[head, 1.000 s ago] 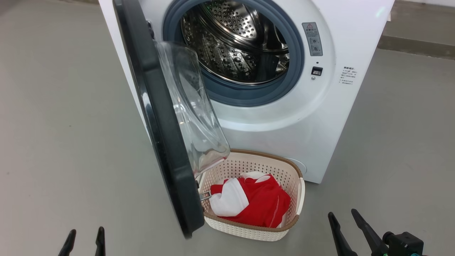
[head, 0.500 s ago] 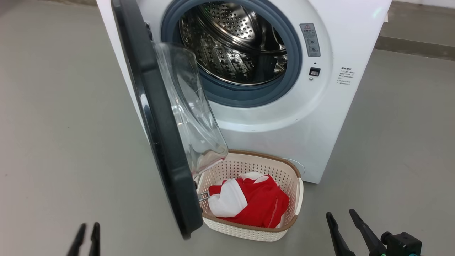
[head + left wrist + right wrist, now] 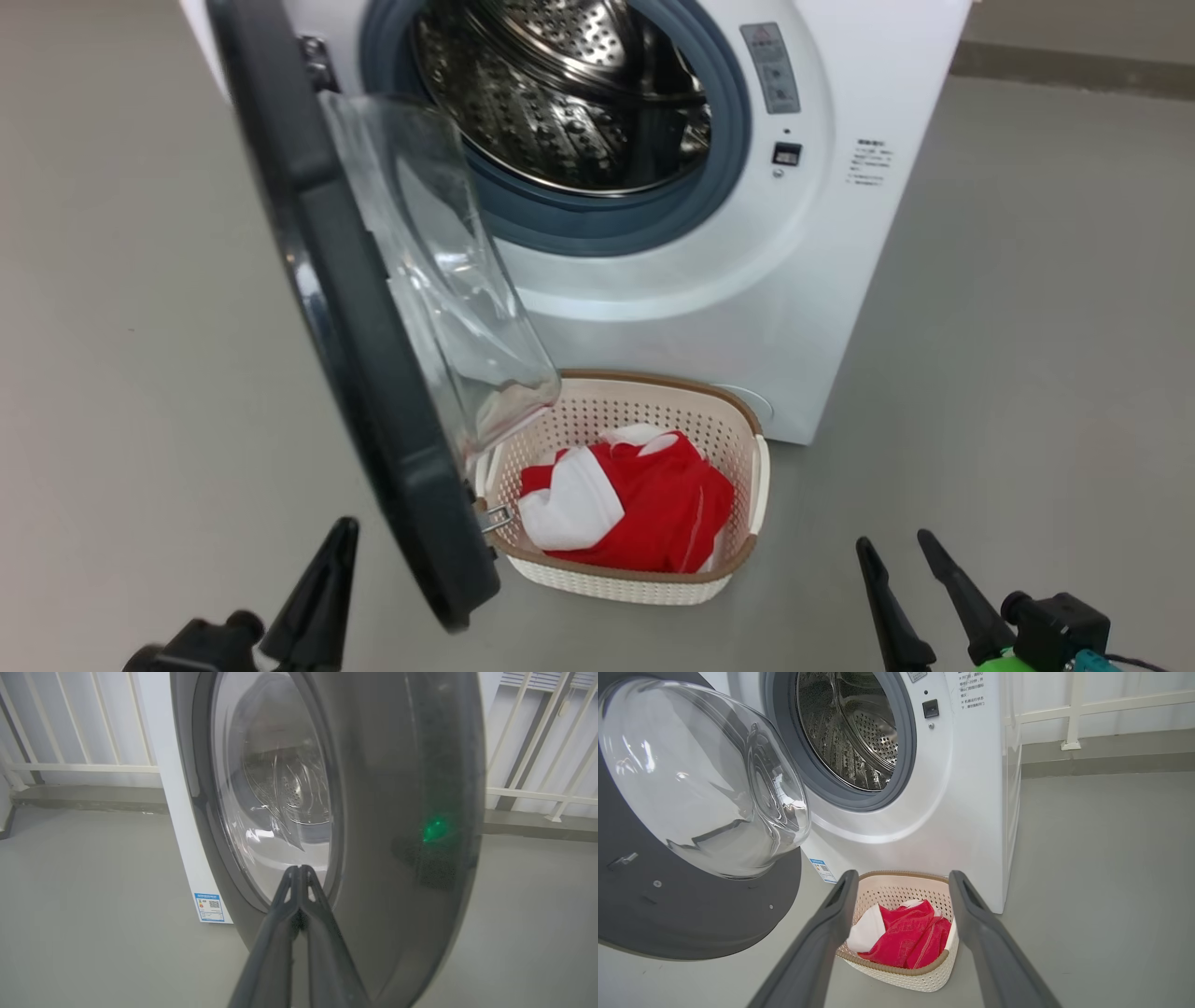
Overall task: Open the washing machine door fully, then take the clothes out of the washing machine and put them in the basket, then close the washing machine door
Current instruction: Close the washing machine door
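The washing machine door [image 3: 355, 355] stands swung out, edge-on in the head view, its lower edge near the left side of the basket [image 3: 625, 583]. The basket sits on the floor [image 3: 1027, 373] just before the washing machine [image 3: 747, 308] and holds the clothes [image 3: 653, 509]. Open floor lies to both sides. The left end effector [image 3: 299, 870], fingers pressed together on nothing, points at the door's outer face. The right end effector [image 3: 893, 543] hovers low, fingers spread, aimed at the basket.
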